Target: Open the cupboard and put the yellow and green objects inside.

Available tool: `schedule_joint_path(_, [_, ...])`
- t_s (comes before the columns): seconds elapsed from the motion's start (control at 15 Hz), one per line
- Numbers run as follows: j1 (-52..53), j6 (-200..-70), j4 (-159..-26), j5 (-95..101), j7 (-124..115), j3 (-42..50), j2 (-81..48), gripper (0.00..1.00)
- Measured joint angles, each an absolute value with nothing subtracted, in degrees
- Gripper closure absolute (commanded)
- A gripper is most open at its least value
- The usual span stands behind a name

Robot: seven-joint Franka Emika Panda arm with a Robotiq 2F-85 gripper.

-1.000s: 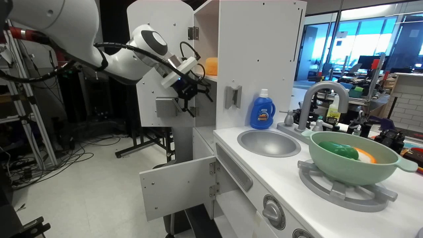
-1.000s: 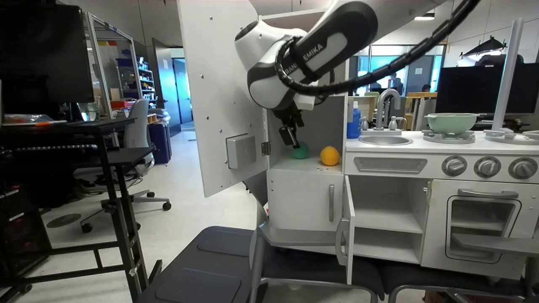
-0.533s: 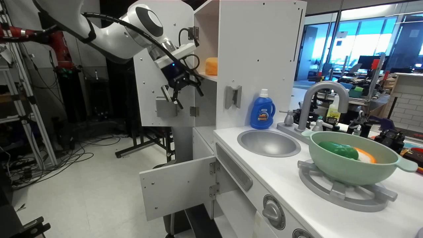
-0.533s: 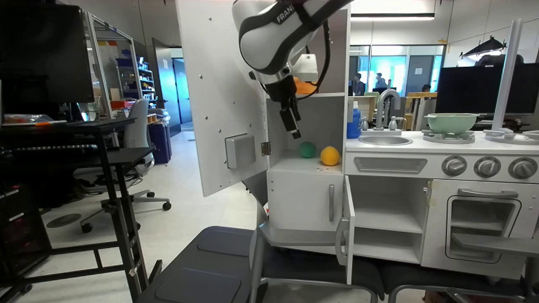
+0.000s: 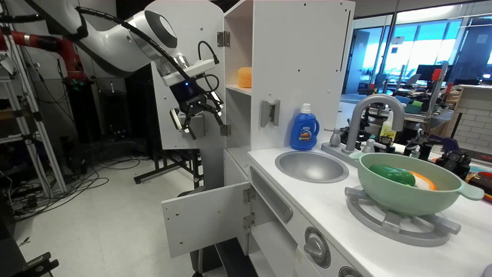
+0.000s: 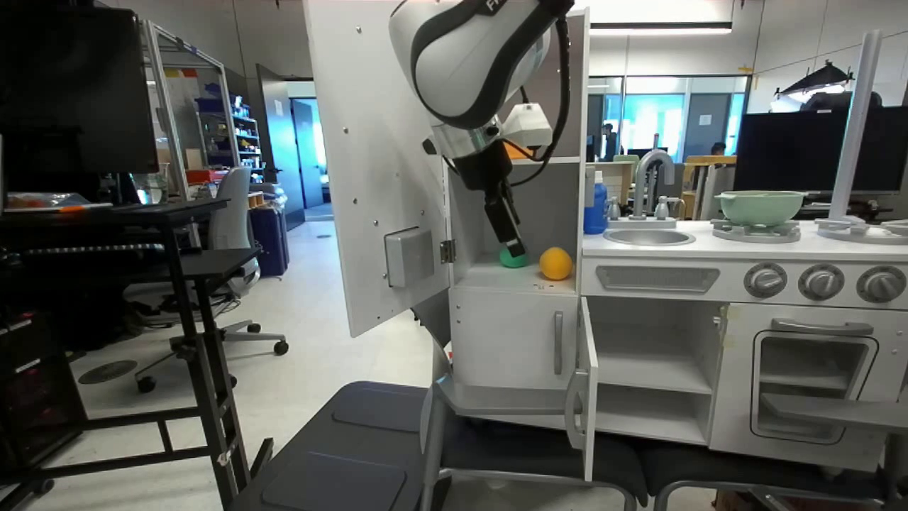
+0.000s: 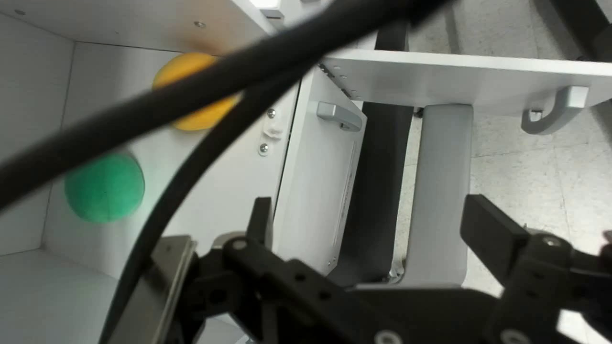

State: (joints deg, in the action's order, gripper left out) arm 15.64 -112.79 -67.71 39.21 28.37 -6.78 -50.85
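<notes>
Inside the cupboard (image 5: 300, 50): yellow ball (image 6: 555, 263), green ball (image 7: 104, 187); probably light, apt to roll, best gripped across the middle. Your fingers (image 7: 491, 227): spread, empty.

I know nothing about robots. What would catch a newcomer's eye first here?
Probably the big white robot arm, hanging in front of the open cupboard, its black gripper spread wide and holding nothing. Next, the yellow ball and green ball inside, below the shelf. In both exterior views, a pale green bowl on a grey burner stands out.
</notes>
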Motion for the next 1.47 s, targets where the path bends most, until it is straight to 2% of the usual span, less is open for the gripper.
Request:
schedule_joint_path(0.73, [15.3,-126.6,-99.5,36.8,6.4,-6.8,-28.8,0.00])
schedule_joint_path(1.47, [11.8,-128.9,-132.2,9.0,3.3,-8.0,6.0,0.00])
